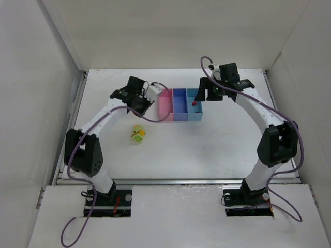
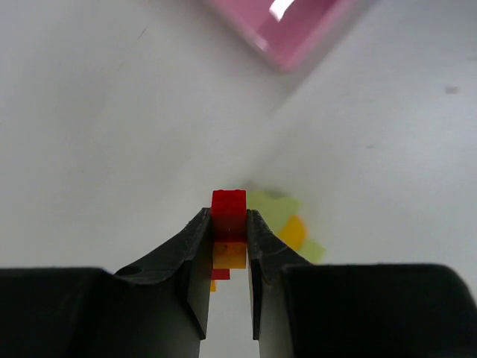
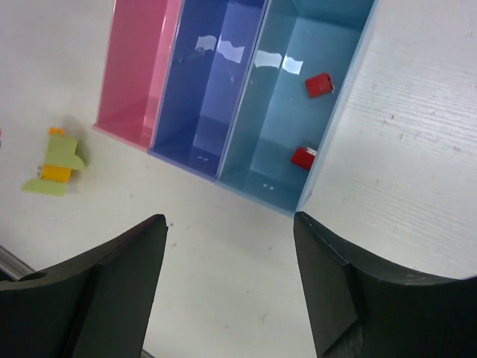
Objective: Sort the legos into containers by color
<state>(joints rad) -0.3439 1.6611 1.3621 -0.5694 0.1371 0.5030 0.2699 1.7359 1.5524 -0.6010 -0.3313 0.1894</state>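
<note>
- The legos (image 1: 137, 135) not yet sorted sit in a little pile on the table (image 1: 232, 139), near the pink bin (image 1: 165, 103).
- From above, the containers stand in a row: the pink bin, then the purple-blue bin (image 1: 179, 103), then the light blue bin (image 1: 196, 114). A small red spot shows inside the light blue one.
- Also from above, my left gripper (image 1: 147, 98) is up beside the pink bin. My right gripper (image 1: 203, 93) hangs over the light blue bin.
- In my left wrist view, my left gripper (image 2: 227, 218) is squeezed shut on a red lego (image 2: 228, 203), held right at the tips. The blurry yellow, orange and green bits under it are the pile. A corner of the pink bin (image 2: 287, 26) peeks in at the top.
- In my right wrist view, my right gripper (image 3: 229, 222) has its fingers wide apart. It holds nothing and touches nothing.
- Below it, two red legos (image 3: 319, 84) lie in the light blue bin (image 3: 261, 160). The pink and purple-blue bins look empty.
- I think my job now is to take the red lego to the light blue bin, where the other reds are.
- To do it well, I should hold it tight and carry it over the other two bins. Then I should go low over the middle of the light blue bin before letting go.
- My right arm should move away first, so my two arms do not bump.
</note>
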